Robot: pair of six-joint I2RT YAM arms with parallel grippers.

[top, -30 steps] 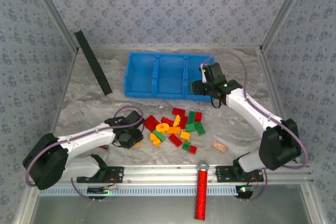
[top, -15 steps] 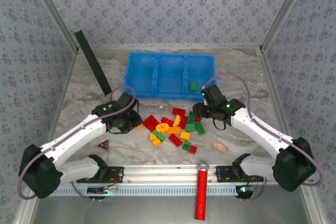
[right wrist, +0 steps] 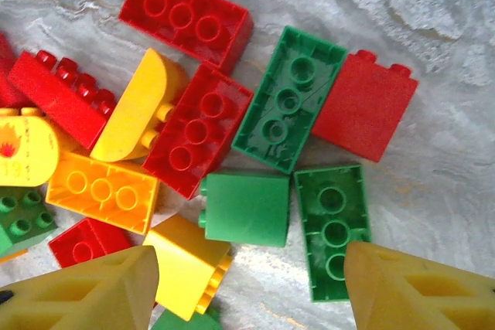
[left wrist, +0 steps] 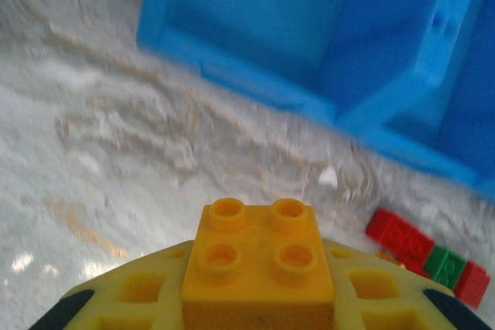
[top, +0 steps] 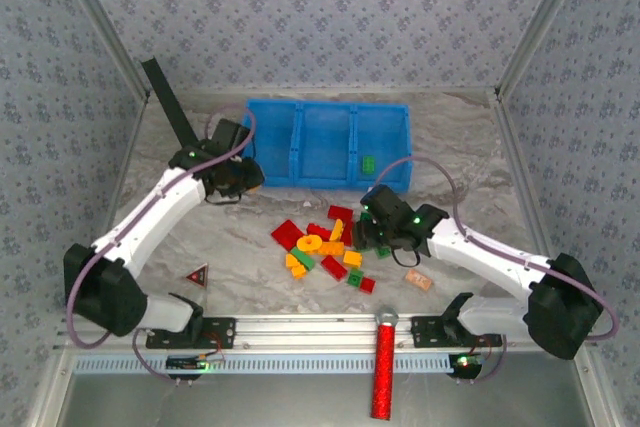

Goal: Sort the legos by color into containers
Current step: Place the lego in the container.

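The legos lie in a loose pile of red, green and yellow bricks in front of the blue containers. One green brick rests in the right compartment. My left gripper is at the front wall of the left compartment, shut on a yellow-orange four-stud brick between its fingers; the bin wall is just ahead. My right gripper hangs open over the pile's right side. Its fingertips straddle a yellow brick, a smooth green brick and an upturned green one.
A black bar leans at the back left, close behind the left arm. A red-and-black triangle lies front left, a peach block front right. A red cylinder stands on the aluminium rail.
My left arm carried the yellow-orange brick from beside the pile up to the bin's left compartment. My right arm left a green brick in the right compartment and came down over the pile, open.
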